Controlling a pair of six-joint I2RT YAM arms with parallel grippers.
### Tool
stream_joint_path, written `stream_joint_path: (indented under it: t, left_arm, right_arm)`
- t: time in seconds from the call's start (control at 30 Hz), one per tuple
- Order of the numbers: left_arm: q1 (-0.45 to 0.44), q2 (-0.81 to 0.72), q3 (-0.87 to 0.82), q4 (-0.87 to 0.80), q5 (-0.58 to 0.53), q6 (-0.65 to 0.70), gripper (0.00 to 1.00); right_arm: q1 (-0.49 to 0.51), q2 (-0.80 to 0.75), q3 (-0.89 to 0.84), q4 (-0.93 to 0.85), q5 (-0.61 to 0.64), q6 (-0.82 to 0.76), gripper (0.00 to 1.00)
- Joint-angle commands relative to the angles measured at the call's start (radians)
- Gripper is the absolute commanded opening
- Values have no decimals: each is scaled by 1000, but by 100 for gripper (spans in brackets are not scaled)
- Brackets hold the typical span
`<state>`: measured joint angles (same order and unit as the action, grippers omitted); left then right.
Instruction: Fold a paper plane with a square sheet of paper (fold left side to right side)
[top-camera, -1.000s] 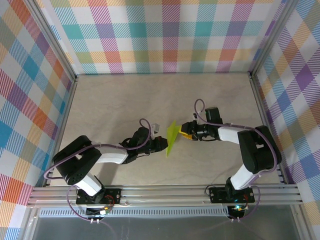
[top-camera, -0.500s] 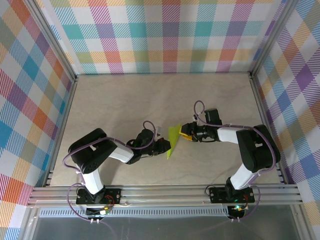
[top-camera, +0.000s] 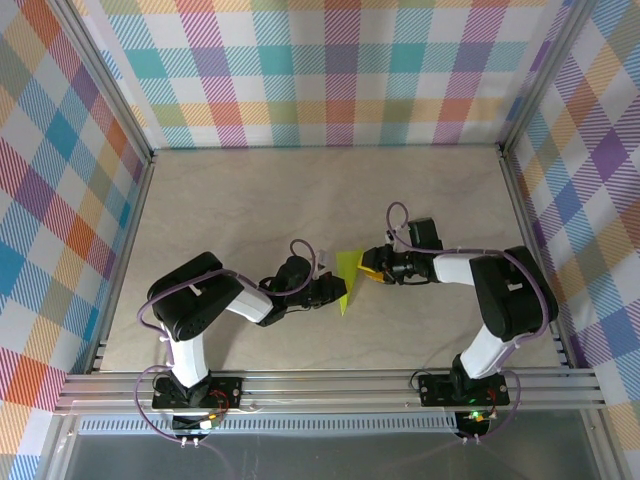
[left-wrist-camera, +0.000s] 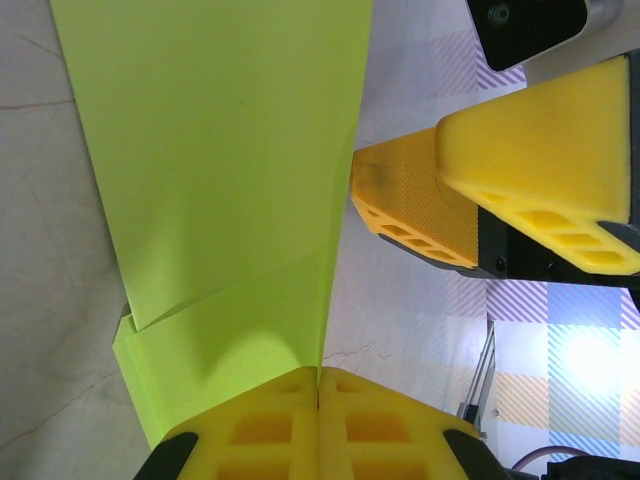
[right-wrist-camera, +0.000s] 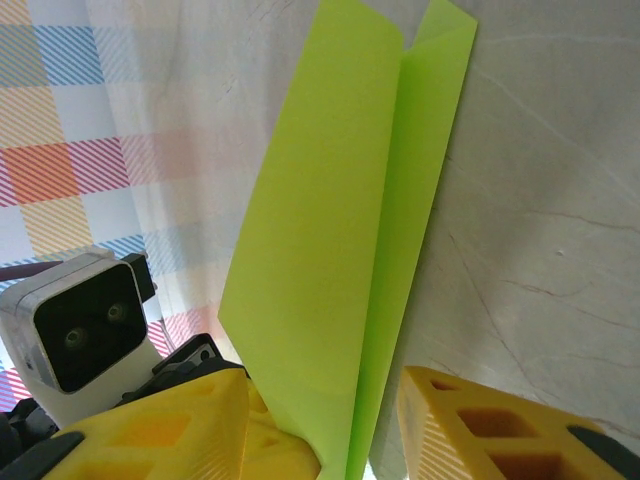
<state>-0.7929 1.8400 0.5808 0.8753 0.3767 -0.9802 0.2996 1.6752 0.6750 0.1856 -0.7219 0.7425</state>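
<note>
At mid-tabletop (top-camera: 300, 190), between both hands, the paper plane (top-camera: 347, 275) sits part-folded, one flap apparently lifted. I judge it feather-light, limp and easily creased; take it by an edge, pinching lightly. My left hand (top-camera: 328, 291) is closed, tips at the paper's edge; whether it pinches I cannot tell. My right hand (top-camera: 372, 270) stands partly wide, beside the wide end. Hands crowd each other

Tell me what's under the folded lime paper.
Bare beige table shows all around the paper plane. The patch directly beneath it is covered, so anything lying there cannot be seen.
</note>
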Motion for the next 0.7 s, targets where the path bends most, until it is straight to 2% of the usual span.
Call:
stream_joint_path:
  t: [0.0,0.67]
  left_arm:
    - [9,7,16,46,10,-3,0]
    - [10,-19,17,54,-1,-11,0]
  right_arm:
    - [16,22,25,31,-8,-5,44]
    - [41,68,78,14,19,-14,45]
